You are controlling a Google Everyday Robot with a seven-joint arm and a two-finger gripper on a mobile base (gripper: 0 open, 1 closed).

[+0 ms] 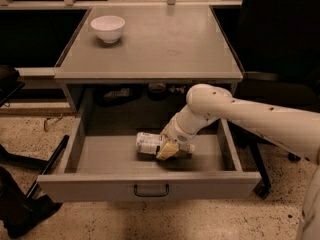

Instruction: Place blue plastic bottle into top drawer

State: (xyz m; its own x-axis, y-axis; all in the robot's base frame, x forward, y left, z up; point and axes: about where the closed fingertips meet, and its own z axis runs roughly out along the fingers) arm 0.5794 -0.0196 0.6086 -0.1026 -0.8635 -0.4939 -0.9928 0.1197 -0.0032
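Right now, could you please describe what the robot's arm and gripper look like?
The arm is a thick, smooth, cream-white tube with small dark dots along it and a rounded bulge at the joint. The gripper, down in the open drawer by the bottle, is tan-yellow. No cables show.

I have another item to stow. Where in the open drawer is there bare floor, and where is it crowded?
The top drawer has bare floor on its left, between the left wall and the blue plastic bottle, and a narrower strip by the right wall. The middle is crowded: the gripper sits at the bottle there.
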